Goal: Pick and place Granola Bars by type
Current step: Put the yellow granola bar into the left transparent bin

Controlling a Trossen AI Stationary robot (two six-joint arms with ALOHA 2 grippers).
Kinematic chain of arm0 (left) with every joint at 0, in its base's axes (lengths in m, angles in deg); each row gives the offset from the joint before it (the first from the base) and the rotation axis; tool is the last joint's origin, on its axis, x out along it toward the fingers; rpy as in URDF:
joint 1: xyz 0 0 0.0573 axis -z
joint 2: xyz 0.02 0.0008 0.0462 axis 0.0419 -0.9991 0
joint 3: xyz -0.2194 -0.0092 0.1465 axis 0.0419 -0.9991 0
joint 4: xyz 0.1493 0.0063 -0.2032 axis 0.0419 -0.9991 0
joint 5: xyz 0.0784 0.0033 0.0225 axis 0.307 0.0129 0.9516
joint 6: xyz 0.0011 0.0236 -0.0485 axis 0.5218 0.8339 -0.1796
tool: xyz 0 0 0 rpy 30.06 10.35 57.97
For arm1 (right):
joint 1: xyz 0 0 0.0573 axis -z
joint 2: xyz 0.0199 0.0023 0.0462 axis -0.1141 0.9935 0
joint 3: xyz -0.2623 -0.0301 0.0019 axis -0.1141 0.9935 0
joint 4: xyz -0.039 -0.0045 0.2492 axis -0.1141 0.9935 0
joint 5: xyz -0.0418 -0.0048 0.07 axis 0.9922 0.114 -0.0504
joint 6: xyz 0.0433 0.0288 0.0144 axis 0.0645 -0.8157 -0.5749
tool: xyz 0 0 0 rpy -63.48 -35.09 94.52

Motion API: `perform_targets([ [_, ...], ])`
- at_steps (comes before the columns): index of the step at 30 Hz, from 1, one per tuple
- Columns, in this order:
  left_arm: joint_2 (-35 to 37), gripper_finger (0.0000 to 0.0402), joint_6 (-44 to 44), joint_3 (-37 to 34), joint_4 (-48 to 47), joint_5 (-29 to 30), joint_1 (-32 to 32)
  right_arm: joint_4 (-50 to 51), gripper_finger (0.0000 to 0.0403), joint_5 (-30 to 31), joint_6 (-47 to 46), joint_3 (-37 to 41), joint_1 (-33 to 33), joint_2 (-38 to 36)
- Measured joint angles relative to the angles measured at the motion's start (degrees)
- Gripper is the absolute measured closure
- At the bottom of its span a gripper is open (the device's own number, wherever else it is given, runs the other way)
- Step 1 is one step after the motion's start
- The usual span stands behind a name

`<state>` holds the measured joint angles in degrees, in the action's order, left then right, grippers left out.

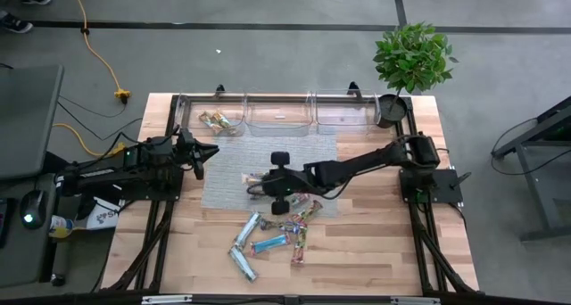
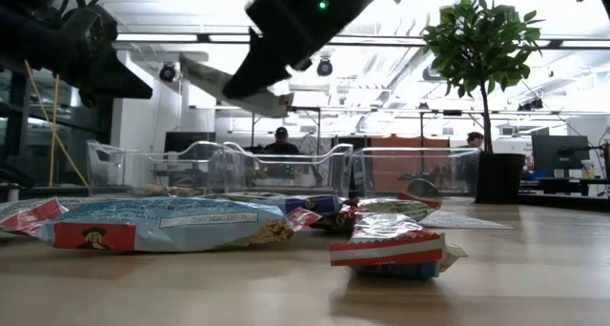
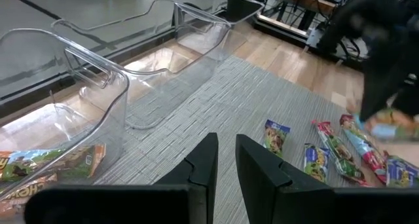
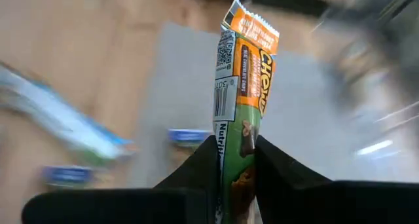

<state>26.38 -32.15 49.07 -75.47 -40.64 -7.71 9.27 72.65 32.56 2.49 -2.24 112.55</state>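
Observation:
My right gripper [image 1: 265, 182] hangs over the grey mat [image 1: 268, 158], shut on a green-and-orange granola bar [image 4: 241, 80]. In the low view that bar [image 2: 233, 86] shows well above the table. More bars in blue, silver-green and pink-red wrappers lie flat in a loose pile [image 1: 277, 229] on the mat's near edge and the wood. In the low view they show as the pile [image 2: 191, 221]. Two green-orange bars [image 1: 214, 120] lie in the left clear bin. My left gripper [image 3: 226, 155] waits over the mat's left side, its fingers a narrow gap apart, holding nothing. My right gripper pinches the green-and-orange bar between its two fingers at one end [image 4: 237, 160]. The bar runs along the fingers and sticks out well past their tips. The fingers reach toward the table's left, slanting down. The bar is lifted clear, its free end [image 4: 252, 21] in the air.
Three clear bins [image 1: 278, 114] stand in a row along the far edge; the middle and right ones hold no bars. A potted plant [image 1: 412, 60] stands at the far right corner. People show in the room behind the table [image 2: 279, 140].

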Motion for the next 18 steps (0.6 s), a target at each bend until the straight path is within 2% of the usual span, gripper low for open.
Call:
perform_targets([
  [5,0.0,0.0347,0.0,0.0,0.0,0.3,0.0,-0.3,0.0340,11.2,21.1,0.0,-0.8,-0.1],
  [11,0.0,0.0347,0.0,0.0,0.0,0.4,0.0,-3.1,0.0345,25.0,37.0,-0.1,-0.2,-0.1],
  [18,0.0,0.0347,0.0,0.0,0.0,1.0,0.0,-9.4,0.0346,22.3,41.9,-0.1,1.9,-0.1],
])
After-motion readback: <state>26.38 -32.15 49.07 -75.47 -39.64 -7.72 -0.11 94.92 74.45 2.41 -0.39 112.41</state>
